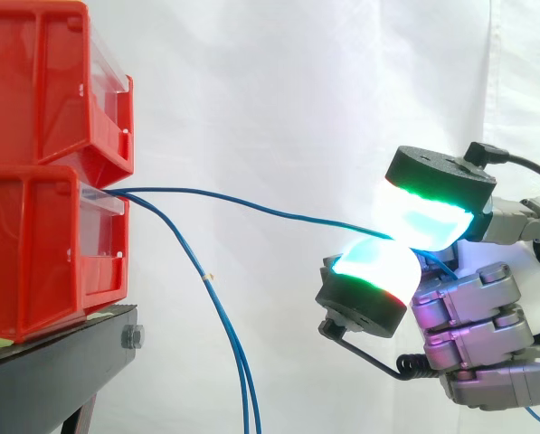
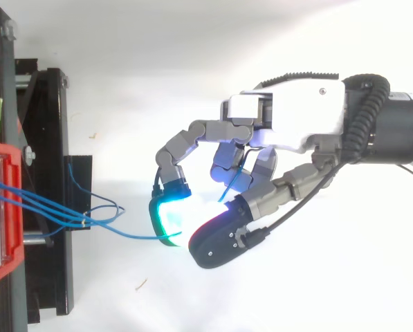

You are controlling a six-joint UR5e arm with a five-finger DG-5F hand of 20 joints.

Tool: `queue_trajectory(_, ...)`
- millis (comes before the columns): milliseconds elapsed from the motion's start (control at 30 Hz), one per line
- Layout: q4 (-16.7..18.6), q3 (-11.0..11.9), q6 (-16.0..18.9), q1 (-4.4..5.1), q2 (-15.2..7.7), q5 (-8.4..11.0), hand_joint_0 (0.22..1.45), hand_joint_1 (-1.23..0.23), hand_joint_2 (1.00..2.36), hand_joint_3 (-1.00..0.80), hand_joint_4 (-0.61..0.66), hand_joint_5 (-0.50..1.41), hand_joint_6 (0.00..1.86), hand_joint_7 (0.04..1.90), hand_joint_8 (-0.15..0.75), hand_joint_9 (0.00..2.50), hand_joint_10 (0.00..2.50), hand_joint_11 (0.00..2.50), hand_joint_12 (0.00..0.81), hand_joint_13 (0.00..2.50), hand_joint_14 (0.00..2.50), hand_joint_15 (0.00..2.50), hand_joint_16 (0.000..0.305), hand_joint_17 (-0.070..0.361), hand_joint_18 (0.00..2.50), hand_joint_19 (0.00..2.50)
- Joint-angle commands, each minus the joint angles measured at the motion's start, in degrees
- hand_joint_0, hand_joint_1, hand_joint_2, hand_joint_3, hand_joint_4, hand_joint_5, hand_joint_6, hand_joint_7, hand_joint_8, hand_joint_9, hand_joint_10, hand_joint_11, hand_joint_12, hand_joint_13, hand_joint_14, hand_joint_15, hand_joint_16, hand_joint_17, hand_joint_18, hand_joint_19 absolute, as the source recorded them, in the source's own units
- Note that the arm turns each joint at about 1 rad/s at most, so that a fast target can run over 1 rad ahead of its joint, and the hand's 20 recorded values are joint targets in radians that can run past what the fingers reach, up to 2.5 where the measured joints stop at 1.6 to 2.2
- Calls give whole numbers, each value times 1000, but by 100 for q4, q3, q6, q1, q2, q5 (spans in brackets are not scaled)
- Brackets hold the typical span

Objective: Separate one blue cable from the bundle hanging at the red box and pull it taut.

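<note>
Separation looks done: one blue cable [image 1: 251, 201] is clamped between the hand's [image 2: 303, 117] curled thumb and finger pads [image 1: 378, 267], running away from them to the lower red box [image 1: 43, 244]. It bows slightly, so a little tautening seems left. The other cables [image 1: 238, 362] hang near the box, well ahead of the hand and below it.

No legible writing
No letters, numbers or signs can be read on the red bins [image 1: 43, 99] at 9 o'clock, the blue cable [image 1: 270, 209], or the hand [image 2: 303, 114] at 3 o'clock
</note>
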Motion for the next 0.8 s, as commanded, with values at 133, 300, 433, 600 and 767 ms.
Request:
queue_trajectory(133, 0, 6, 0, 0, 8, 0, 639, -758, 1004, 43, -181, -129, 884, 1172, 344, 1383, 1994, 1728, 378, 1358, 1928, 1713, 60, 136, 1541, 1206)
queue_trajectory(300, 0, -2, 0, 0, 0, 0, 638, -756, 1004, 40, -176, -129, 884, 1181, 344, 1385, 1991, 1733, 378, 1357, 1946, 1678, 61, 136, 1540, 1203)
queue_trajectory(433, 0, 6, 0, 0, 0, 0, 637, -756, 1004, 37, -174, -129, 884, 1179, 353, 1383, 1971, 1755, 378, 1358, 1934, 1708, 61, 137, 1538, 1204)
queue_trajectory(600, 0, -2, 0, 0, 0, 0, 636, -755, 1004, 37, -166, -130, 883, 1181, 351, 1382, 1973, 1721, 377, 1353, 1943, 1692, 61, 137, 1538, 1194)
queue_trajectory(767, 0, 6, 0, 0, 0, 0, 636, -755, 1004, 37, -167, -130, 883, 1180, 352, 1383, 1955, 1747, 385, 1352, 1937, 1716, 61, 137, 1537, 1195)
